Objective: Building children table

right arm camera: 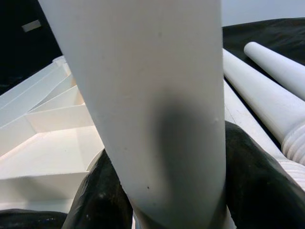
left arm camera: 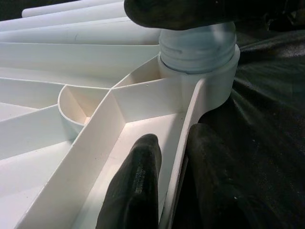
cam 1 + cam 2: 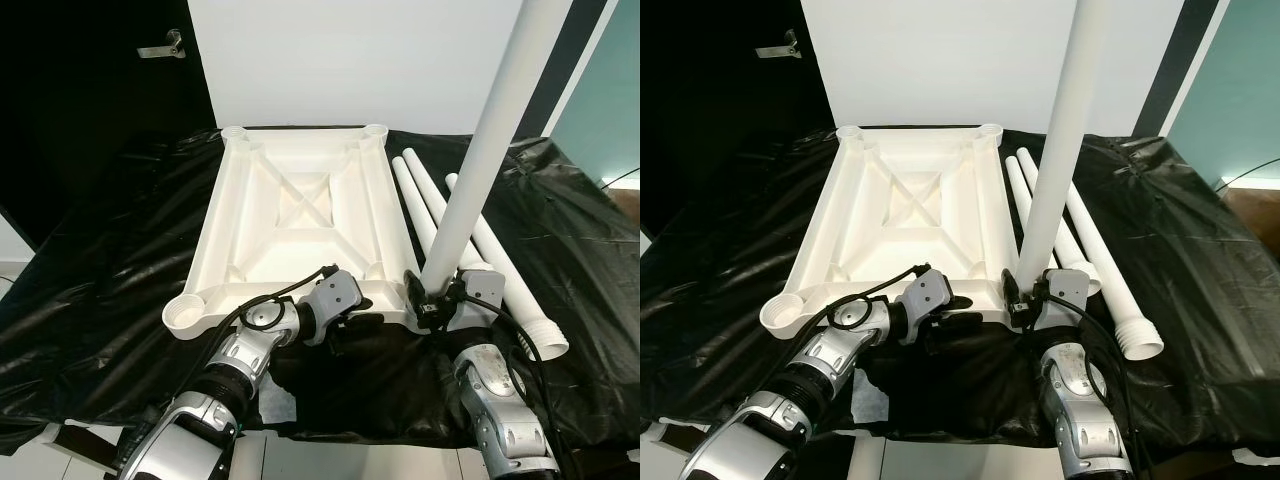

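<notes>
Tabletop [image 3: 300,215] is lying upside down on the black sheet [image 3: 90,290], ribs facing up, so the corner sockets are open for legs. Starting on the left, the near-left socket [image 3: 186,314] has no leg in it yet. The left gripper [image 3: 350,325] has its two fingers [image 2: 136,186] narrowly pinched over the near rim wall, one inside and one outside, which looks like it's just there to keep the top from sliding or twisting. Right next to it, the right gripper [image 3: 432,303] is clamped around the bottom of an upright leg [image 3: 480,150], whose threaded end sits in the near-right socket [image 2: 209,76], so I'd guess it's being seated or screwed in. Further right, three spare legs [image 3: 480,250] lie side by side on the sheet.
</notes>
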{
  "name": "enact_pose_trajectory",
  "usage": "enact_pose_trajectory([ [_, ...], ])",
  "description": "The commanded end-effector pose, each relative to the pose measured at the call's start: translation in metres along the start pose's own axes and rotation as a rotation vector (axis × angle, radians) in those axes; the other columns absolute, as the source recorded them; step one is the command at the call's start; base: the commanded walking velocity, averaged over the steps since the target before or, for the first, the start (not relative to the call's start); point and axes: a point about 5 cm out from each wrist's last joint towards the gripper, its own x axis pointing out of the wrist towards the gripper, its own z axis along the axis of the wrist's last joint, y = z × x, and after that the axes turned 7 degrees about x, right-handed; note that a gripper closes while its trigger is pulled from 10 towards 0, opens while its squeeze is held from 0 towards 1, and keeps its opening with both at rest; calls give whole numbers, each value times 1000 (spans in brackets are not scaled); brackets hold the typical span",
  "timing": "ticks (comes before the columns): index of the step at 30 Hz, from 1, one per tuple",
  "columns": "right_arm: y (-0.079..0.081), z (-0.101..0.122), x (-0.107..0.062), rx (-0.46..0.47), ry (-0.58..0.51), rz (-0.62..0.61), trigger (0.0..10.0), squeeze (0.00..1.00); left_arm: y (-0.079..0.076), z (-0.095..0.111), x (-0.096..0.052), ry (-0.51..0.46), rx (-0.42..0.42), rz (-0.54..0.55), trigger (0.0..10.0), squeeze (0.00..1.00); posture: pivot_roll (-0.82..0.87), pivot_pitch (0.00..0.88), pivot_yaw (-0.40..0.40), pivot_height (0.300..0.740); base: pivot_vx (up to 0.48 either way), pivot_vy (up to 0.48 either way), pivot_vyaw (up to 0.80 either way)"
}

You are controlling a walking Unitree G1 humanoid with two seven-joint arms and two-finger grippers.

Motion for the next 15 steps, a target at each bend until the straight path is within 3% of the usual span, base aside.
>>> enact_pose_trajectory([
  [1, -14, -3, 3, 34, 17, -97, 0, 0, -33, -36, 0, 132, -115, -143, 10000, 0, 4, 0, -19, 740, 0, 0, 0],
  [3, -12, -4, 3, 28, 21, -90, 0, 0, -33, -36, 0, 132, -116, -143, 10000, 0, 4, 0, -20, 740, 0, 0, 0],
  [4, -9, -5, 3, 7, 25, -73, 9608, 0, -34, -36, 0, 128, -119, -145, 10000, 0, -1, 0, -20, 740, 0, 0, 0],
  [8, -6, -7, 3, -14, 33, -54, 9608, 0, -35, -36, 0, 125, -122, -147, 10000, 0, -1, 0, -20, 740, 0, 0, 0],
  [9, -3, -7, 3, -39, 35, -13, 10000, 278, -36, -36, 1, 123, -125, -149, 10000, 0, -9, 0, -15, 740, 0, 0, 0],
  [10, -1, -7, 3, -46, 37, 36, 10000, 1000, -37, -36, 1, 122, -127, -150, 10000, 0, -10, 0, -15, 740, 0, 0, 0],
  [12, -1, -7, 3, -46, 37, 36, 10000, 1000, -37, -36, 1, 122, -127, -150, 10000, 0, -10, 0, -15, 740, 0, 0, 0],
  [15, -1, 4, 3, -23, 58, 265, 10000, 1000, -36, -35, 2, 121, -126, -143, 10000, 0, -21, 0, -17, 740, 0, 0, 0],
])
